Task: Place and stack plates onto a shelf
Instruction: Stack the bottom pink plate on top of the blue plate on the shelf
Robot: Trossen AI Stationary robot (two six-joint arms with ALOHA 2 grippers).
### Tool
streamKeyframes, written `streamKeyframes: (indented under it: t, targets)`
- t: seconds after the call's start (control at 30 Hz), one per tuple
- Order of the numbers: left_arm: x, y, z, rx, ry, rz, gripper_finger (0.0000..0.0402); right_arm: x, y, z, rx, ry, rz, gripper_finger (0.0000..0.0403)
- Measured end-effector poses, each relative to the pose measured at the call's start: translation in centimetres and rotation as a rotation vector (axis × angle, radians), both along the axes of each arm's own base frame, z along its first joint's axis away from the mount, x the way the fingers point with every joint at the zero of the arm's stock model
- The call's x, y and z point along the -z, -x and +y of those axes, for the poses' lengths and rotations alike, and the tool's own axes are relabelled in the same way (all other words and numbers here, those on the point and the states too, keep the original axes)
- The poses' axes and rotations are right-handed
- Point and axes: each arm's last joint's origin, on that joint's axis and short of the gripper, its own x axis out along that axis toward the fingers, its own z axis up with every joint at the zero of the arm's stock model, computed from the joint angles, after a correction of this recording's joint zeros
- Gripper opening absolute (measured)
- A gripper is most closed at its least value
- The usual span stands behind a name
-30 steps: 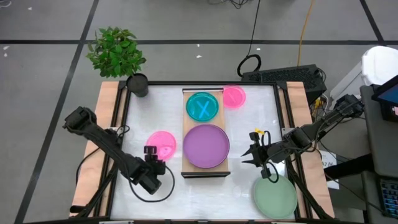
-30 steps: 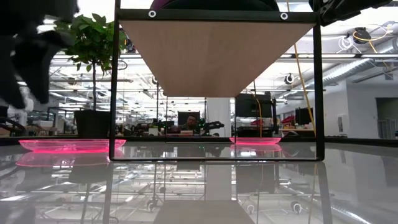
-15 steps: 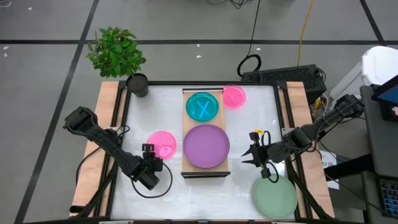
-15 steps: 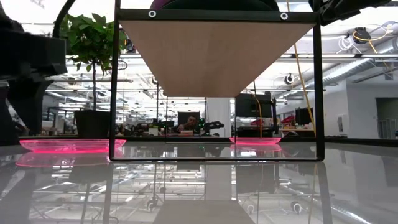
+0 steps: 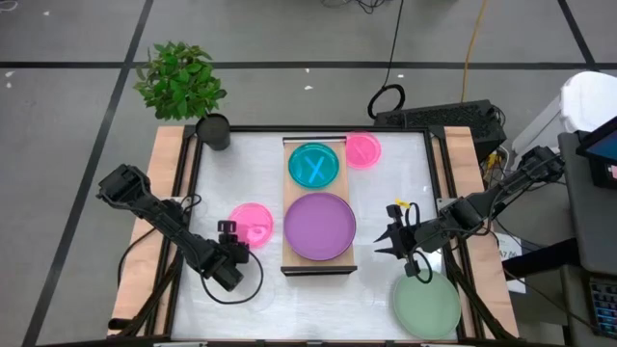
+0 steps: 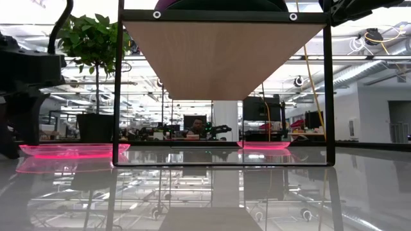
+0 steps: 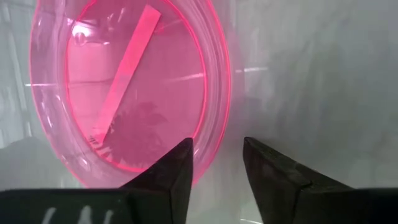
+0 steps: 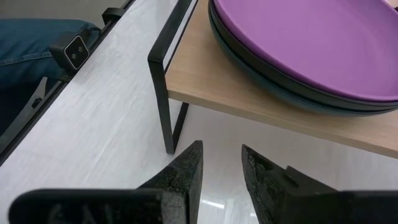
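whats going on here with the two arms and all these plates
A two-armed robot is loading plates onto a wooden shelf. A purple plate tops a stack there, with a cyan plate behind it. The left gripper sits low at the edge of a pink plate, fingers apart, nothing held. The right gripper waits beside the shelf, empty. A green plate and another pink plate lie on the table.

High view: straight down from above, whole table (image 5: 241, 173) and both arms in sight. Low view: at table height, level under the shelf (image 6: 221, 54) toward the room. Left wrist view: very close over the pink plate (image 7: 124, 87). Right wrist view: close on the shelf, shared with high and low views
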Motion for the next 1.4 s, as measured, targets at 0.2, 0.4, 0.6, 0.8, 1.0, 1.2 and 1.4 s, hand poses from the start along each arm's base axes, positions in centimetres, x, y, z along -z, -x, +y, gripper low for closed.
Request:
streamKeyframes:
  t: [0.2,0.4,0.6,0.8,1.0,1.2,1.4]
  targets:
    - [0.10,0.04,0.06,0.024,-0.009,0.012,0.0090,0.00,0.00,0.01,0.000,0.000,0.000,0.0093]
    - [0.15,0.03,0.18,0.049,-0.047,0.004,0.0077,0.00,0.00,0.00,0.000,0.000,0.000,0.0093]
    - [0.20,0.05,0.30,0.072,-0.072,0.009,0.0076,0.00,0.00,0.00,0.000,0.000,0.000,0.0093]
    - [0.19,0.05,0.30,0.086,-0.076,0.013,0.0076,0.00,0.00,0.01,-0.001,0.000,0.000,0.0093]
    - [0.19,0.04,0.31,0.086,-0.079,0.011,0.0076,0.00,0.00,0.00,-0.001,0.000,0.000,0.0093]
    - [0.19,0.04,0.32,0.080,-0.081,0.006,0.0076,0.00,0.00,0.01,-0.001,0.000,0.000,0.0093]
    - [0.96,0.43,0.66,0.073,-0.080,-0.025,0.0076,0.00,0.00,0.01,-0.001,0.000,0.000,0.0093]
